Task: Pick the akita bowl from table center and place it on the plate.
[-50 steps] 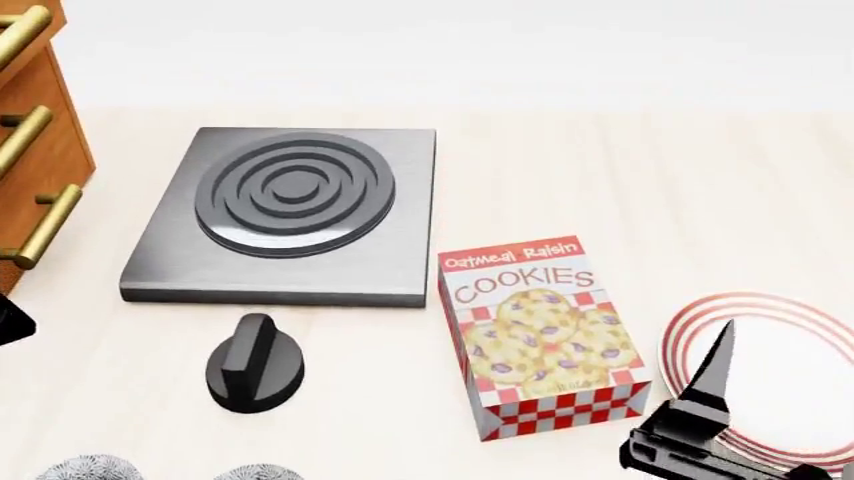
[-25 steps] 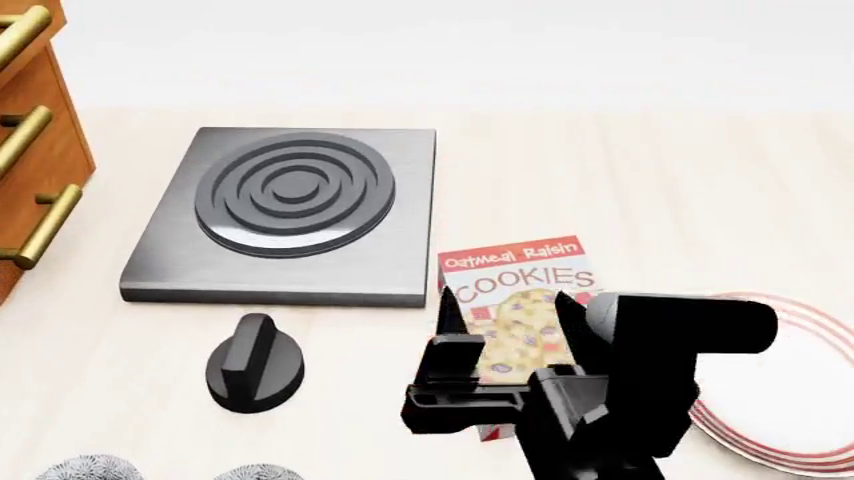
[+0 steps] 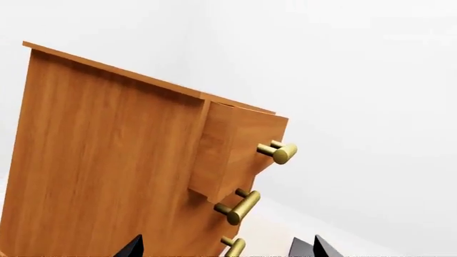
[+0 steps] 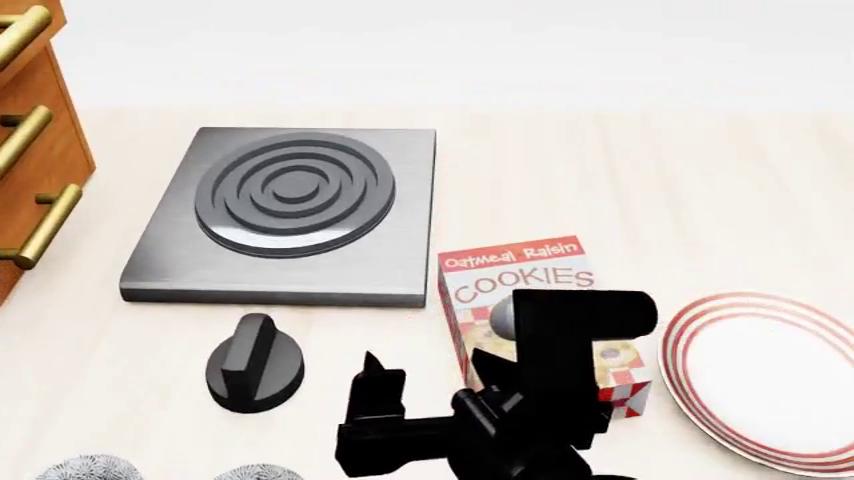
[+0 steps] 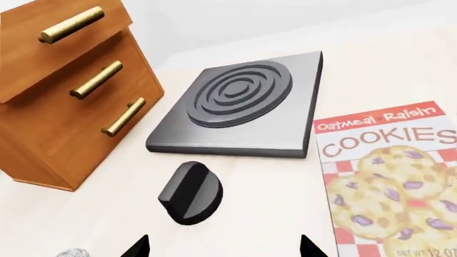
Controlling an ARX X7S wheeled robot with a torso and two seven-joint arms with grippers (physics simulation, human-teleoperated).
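Note:
Only the speckled grey-and-white tops of two alike akita bowls point(image 4: 88, 468) point(image 4: 256, 471) show at the head view's bottom edge, left of centre. A sliver of one bowl point(image 5: 74, 253) also shows in the right wrist view. The white plate point(image 4: 683, 345) with red rim stripes lies at the right, nothing on it. My right gripper point(image 4: 430, 385) hovers in front of the cookies box, to the right of the bowls, open and holding nothing point(image 5: 225, 249). My left gripper point(image 3: 222, 251) is open, facing the wooden drawer chest, and is out of the head view.
A grey burner slab point(image 4: 294, 210) sits behind a black knob point(image 4: 254, 365). An Oatmeal Raisin cookies box point(image 4: 534, 270) lies between the knob and the plate, partly hidden by my right arm. A wooden drawer chest point(image 4: 34, 150) with brass handles stands at the far left.
My right arm has swung left from over the plate to in front of the cookies box, uncovering the plate. The left gripper's tip has left the head view's left edge.

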